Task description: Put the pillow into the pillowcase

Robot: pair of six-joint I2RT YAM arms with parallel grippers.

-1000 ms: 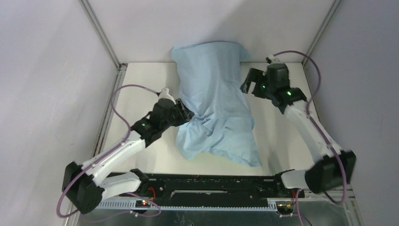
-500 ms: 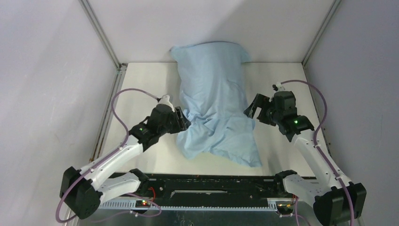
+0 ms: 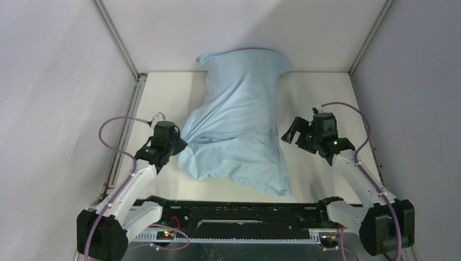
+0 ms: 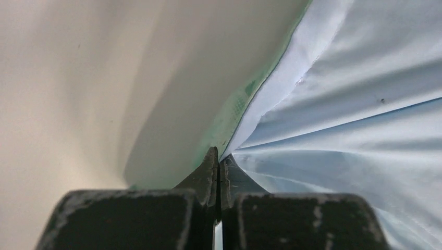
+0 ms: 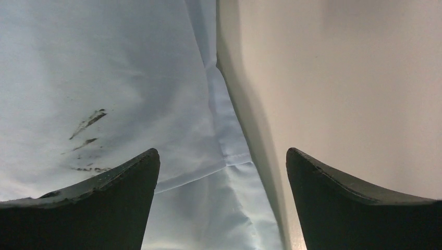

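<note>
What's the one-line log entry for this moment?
left gripper: shut on pillowcase left edge, cloth taut | right gripper: open, at pillowcase right edge, holding nothing | pillowcase: far end plump, near end flat

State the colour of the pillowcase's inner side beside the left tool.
Greenish, on the pillowcase; the left wrist view shows it best.

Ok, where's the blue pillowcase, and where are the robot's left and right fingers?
pillowcase [image 3: 239,125]: top external view, middle of the blue cloth.
left fingers [image 4: 206,179]: left wrist view, a tip pinching the pillowcase edge.
right fingers [image 5: 104,192]: right wrist view, two open dark fingers.
</note>
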